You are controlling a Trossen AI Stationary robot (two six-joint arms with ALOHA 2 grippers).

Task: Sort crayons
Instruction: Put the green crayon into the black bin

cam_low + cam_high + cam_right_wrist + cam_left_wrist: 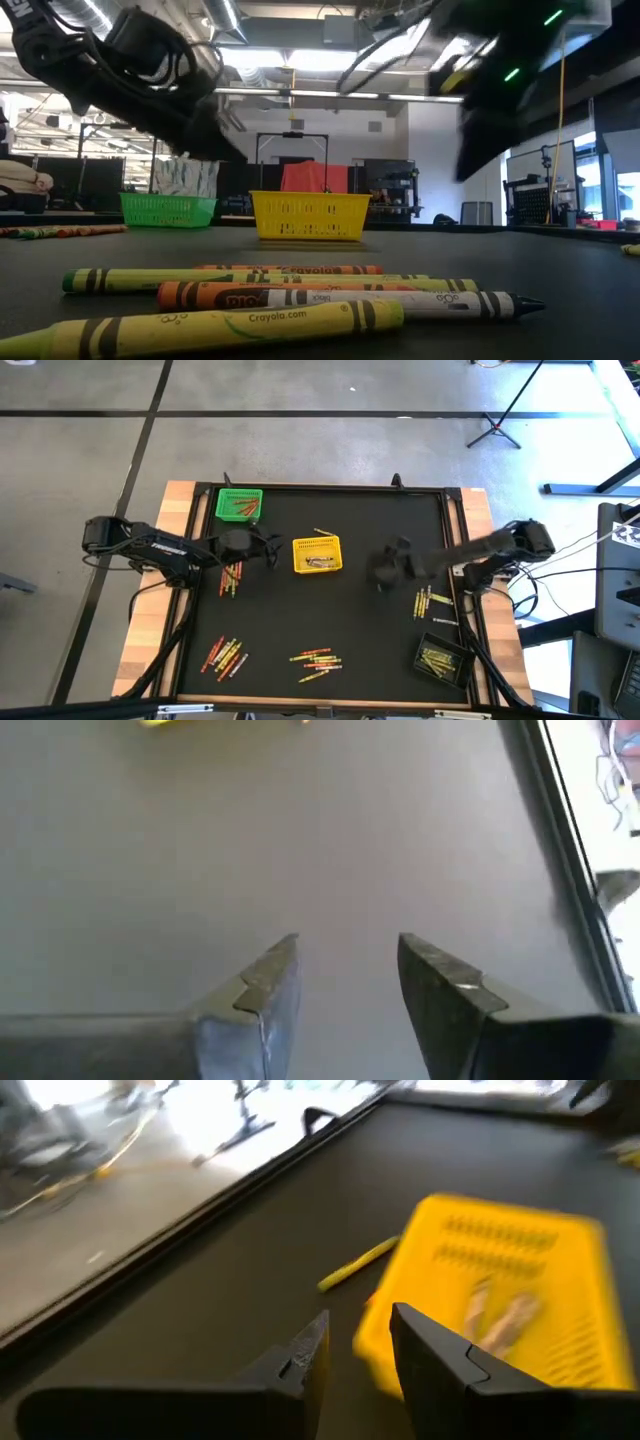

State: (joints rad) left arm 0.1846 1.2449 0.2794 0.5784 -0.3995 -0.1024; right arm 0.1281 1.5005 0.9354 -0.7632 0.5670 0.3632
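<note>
Both grippers hang empty and parted — right gripper (383, 567) apparently between picks, left gripper (262, 546) beside the yellow basket (317, 554) — next, the loose crayons (434, 603).

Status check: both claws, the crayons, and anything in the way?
Left claw open, empty, beside yellow basket. Right claw open, empty, over bare mat. Crayons in loose piles, some in green basket and black basket. Nothing in the way.

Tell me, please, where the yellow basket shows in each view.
High view: yellow basket mid-table, between both arms.
Low view: centre, at the back of the table.
Left wrist view: ahead of the left gripper.
Right wrist view: cannot tell.
Shared landmark: green basket.
</note>
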